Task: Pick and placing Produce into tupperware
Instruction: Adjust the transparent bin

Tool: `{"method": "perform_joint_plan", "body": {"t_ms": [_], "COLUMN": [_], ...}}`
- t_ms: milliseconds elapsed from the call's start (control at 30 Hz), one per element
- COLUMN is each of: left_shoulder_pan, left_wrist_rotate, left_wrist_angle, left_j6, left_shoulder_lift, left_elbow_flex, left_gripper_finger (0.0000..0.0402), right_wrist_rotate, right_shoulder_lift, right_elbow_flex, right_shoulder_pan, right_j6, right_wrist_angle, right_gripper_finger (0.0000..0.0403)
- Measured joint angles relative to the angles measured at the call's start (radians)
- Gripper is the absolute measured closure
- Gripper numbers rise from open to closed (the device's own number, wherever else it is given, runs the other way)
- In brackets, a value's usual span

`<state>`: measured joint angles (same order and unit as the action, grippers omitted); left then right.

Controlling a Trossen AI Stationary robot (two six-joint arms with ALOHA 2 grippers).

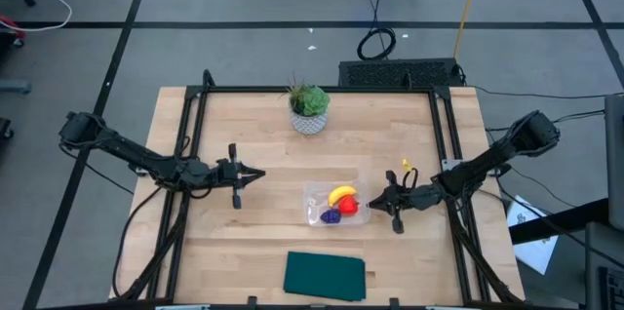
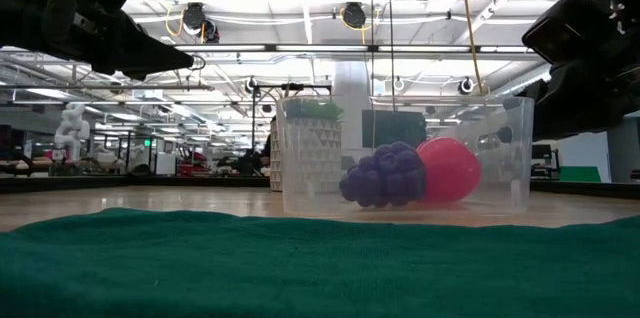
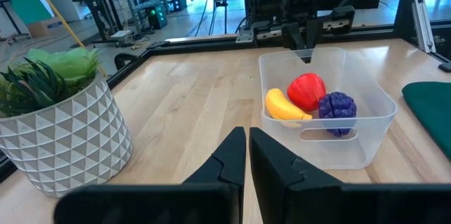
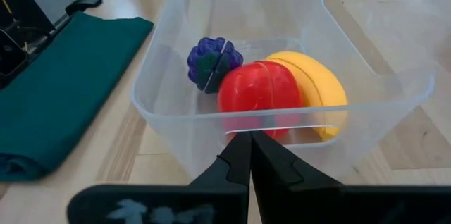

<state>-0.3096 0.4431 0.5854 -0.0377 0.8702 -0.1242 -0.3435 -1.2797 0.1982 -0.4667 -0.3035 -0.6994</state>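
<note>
The clear tupperware (image 1: 310, 203) stands right of the table's middle. Inside it lie the yellow banana (image 3: 283, 106), the red fruit (image 4: 257, 94) and the purple piece (image 4: 211, 60), all resting on its floor. My right gripper (image 4: 250, 139) is shut, its tips at the container's right-hand wall (image 4: 176, 122), just outside the rim, and it holds nothing. My left gripper (image 3: 248, 139) is shut and empty. It hovers over bare wood left of the middle (image 1: 258, 174), well short of the container and pointing toward it. My right gripper's shut tips stand right at the rim of the tupperware's right-hand wall (image 4: 282, 127), coming in slanting down from the table's right. Whether they touch the wall, I cannot tell. The container sits flat on the table.
A potted plant in a white patterned pot (image 1: 309, 107) stands at the far middle. A folded dark green cloth (image 1: 325, 275) lies at the near edge, in front of the container. Black frame rails (image 1: 195, 135) run along both sides of the table. Bare wood lies between my left gripper and the container.
</note>
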Motion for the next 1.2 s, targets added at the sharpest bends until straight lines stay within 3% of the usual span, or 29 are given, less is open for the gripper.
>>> {"method": "perform_joint_plan", "body": {"t_ms": [1200], "left_shoulder_pan": [0.000], "left_wrist_rotate": [0.000], "left_wrist_angle": [0.001], "left_j6": [-0.001], "left_shoulder_lift": [0.000], "left_elbow_flex": [0.000], "left_gripper_finger": [0.0376], "right_wrist_rotate": [0.008], "right_shoulder_lift": [0.000], "right_elbow_flex": [0.000], "right_shoulder_pan": [-0.020], "right_j6": [-0.018], "right_wrist_angle": [-0.015], "right_gripper_finger": [0.0403]}}
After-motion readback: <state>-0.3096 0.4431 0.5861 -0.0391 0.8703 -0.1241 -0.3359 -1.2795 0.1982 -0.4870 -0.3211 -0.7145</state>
